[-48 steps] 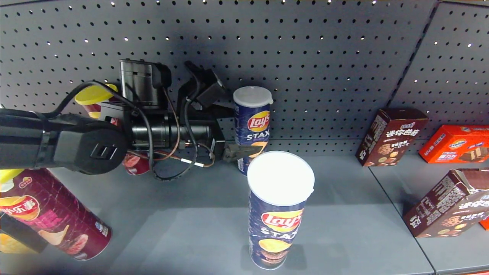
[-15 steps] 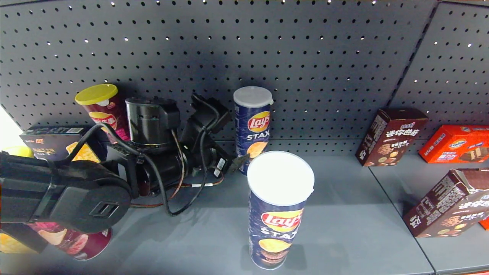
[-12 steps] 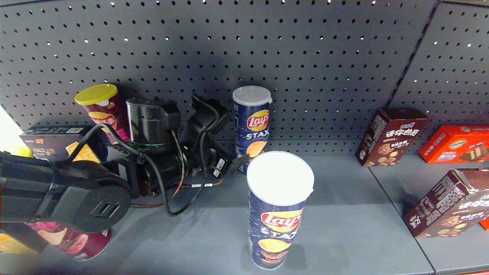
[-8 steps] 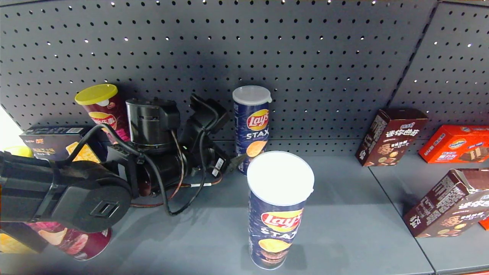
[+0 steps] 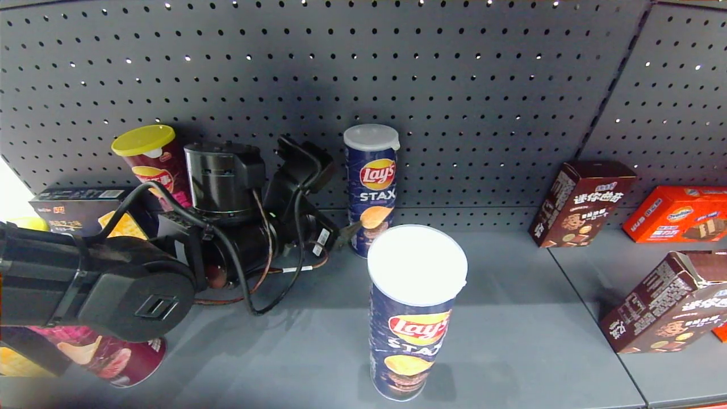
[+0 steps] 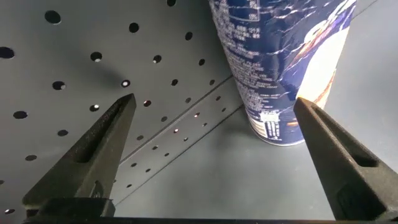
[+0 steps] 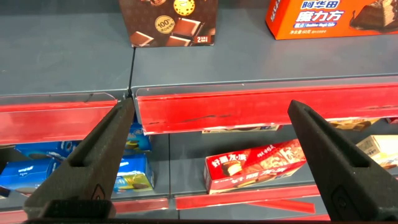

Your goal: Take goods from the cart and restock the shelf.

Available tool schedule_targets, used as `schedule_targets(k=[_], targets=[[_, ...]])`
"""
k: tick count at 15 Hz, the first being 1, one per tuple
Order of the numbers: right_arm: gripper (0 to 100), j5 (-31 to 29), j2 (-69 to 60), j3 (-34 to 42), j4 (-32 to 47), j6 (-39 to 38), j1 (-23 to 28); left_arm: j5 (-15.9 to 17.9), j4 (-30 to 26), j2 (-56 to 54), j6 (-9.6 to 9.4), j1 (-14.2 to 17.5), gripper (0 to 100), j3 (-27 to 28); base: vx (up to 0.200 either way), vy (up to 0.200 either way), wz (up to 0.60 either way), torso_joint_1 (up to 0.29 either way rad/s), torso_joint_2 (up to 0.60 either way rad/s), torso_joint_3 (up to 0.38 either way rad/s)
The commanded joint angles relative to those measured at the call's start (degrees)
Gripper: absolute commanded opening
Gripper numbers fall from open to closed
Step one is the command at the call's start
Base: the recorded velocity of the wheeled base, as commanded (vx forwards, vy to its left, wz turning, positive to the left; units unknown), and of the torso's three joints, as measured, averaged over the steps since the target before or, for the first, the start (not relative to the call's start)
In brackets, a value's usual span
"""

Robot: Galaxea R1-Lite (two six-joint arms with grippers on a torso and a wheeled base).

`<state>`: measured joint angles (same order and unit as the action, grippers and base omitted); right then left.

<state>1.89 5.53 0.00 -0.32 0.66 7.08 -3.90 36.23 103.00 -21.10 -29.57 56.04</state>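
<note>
Navy chip can (image 5: 371,192) stands upright, white-capped

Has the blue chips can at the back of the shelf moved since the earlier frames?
Yes: the back can slid slightly left, toward the pegboard, while the front can stayed put.

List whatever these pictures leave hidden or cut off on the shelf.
Yellow-lidded can, head view: lower part behind the left arm.
Front-left can, head view: middle hidden by the arm.
Dark box, head view: right end behind the arm.
Back blue can, left wrist view: top cut off by the picture's edge.
Orange box, head view: cut off by the right edge.
</note>
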Motion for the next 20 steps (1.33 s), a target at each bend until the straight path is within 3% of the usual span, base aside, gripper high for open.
schedule_targets(k=[1,11,12,16,20], targets=[[100,0.0,0.0,0.0,0.0,0.0,0.0,-0.1,0.2,0.0,-0.08,0.0,100,-0.4,0.000,0.000,0.00,0.000,0.00,0.000],[100,0.0,0.0,0.0,0.0,0.0,0.0,0.0,-0.4,-8.3,-0.52,-0.7,100,-3.7,0.000,0.000,0.00,0.000,0.00,0.000],[100,0.0,0.1,0.0,0.0,0.0,0.0,0.1,-3.1,-13.1,-0.26,-1.8,100,-6.5,0.000,0.000,0.00,0.000,0.00,0.000],[100,0.0,0.0,0.0,0.0,0.0,0.0,0.2,-3.5,-22.9,-0.08,-3.0,100,-15.3,0.000,0.000,0.00,0.000,0.00,0.000],[100,0.0,0.1,0.0,0.0,0.0,0.0,0.4,-3.7,-37.8,0.01,-4.6,100,-31.0,0.000,0.000,0.00,0.000,0.00,0.000]])
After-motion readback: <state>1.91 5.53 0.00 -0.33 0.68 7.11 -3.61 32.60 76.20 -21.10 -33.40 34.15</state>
